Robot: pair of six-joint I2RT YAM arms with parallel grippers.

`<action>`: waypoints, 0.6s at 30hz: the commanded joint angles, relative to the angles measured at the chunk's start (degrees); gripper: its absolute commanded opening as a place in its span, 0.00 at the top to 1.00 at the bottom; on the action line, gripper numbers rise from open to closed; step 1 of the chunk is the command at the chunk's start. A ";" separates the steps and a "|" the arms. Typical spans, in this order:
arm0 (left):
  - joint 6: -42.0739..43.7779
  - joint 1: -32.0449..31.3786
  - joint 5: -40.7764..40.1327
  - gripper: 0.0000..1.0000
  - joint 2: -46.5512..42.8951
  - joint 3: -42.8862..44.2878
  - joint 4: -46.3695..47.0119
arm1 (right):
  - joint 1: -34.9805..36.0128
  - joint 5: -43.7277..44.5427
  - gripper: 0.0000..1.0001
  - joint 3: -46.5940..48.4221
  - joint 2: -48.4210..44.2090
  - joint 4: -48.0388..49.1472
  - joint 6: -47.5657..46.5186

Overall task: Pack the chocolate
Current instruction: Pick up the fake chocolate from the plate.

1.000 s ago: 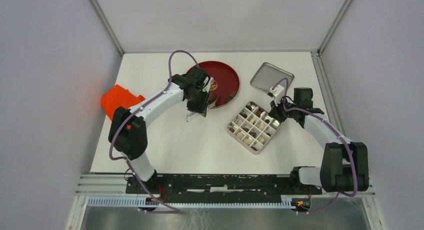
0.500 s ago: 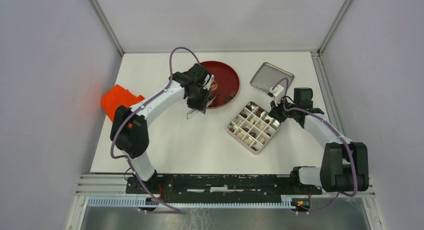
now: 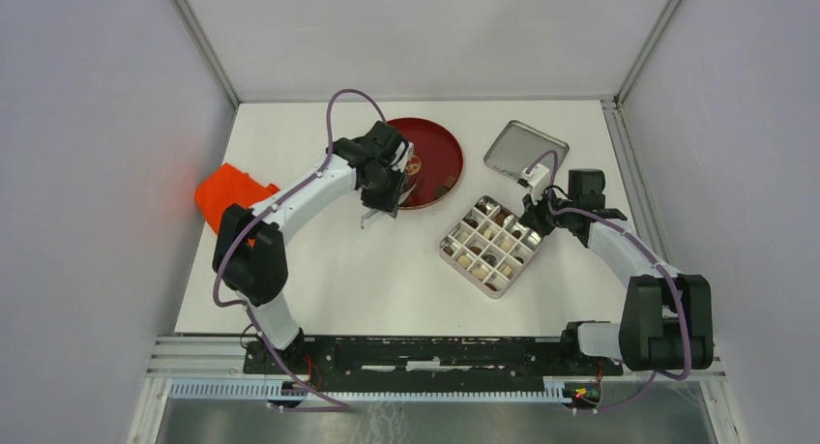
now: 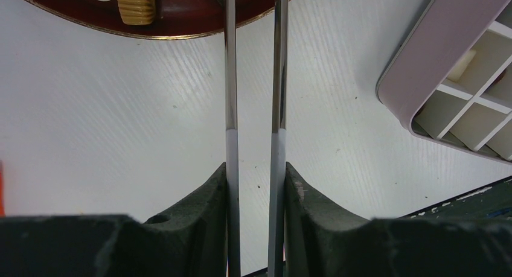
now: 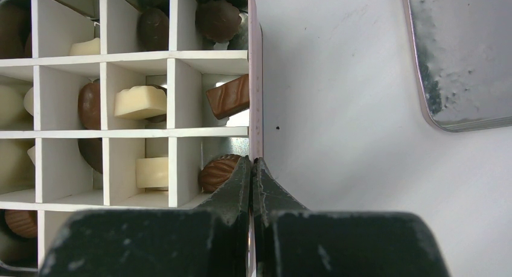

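At the far left of the white table (image 3: 319,270), an orange object (image 3: 230,194) is seen, partly hidden by the left arm. The left gripper (image 3: 385,194) is held at the left rim of the red plate (image 3: 440,139). In the left wrist view its fingers (image 4: 211,192) are closed on a pair of metal tweezers (image 4: 230,78). The two blades are kept slightly apart and reach forward across the plate's rim. The tips are cut off at the upper edge of that view, so it cannot be told whether anything is pinched between them.

Some of the chocolate (image 4: 136,0) lies on the plate: a ribbed light-brown piece is seen there, with a cream-white piece just beside it on its left. A few more small pieces are visible on the plate from above.

To the right of the plate, nearer the arms, a divided box (image 3: 447,248) is set at an angle on the table. Dark brown, lighter brown and cream-white pieces are seen in many of its white compartments.

The right gripper (image 3: 535,215) is placed at the box's right corner. Its fingers (image 5: 232,186) are pressed together on the thin outer wall of the box, with one finger inside and one outside.

Beyond the box, at the far right, a silver metal lid (image 3: 525,151) lies flat on the table, apart from the box.
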 commanded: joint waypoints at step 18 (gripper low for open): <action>-11.38 0.16 19.82 0.98 -21.03 -15.93 23.90 | -0.27 -2.94 1.00 0.92 -1.82 2.95 1.17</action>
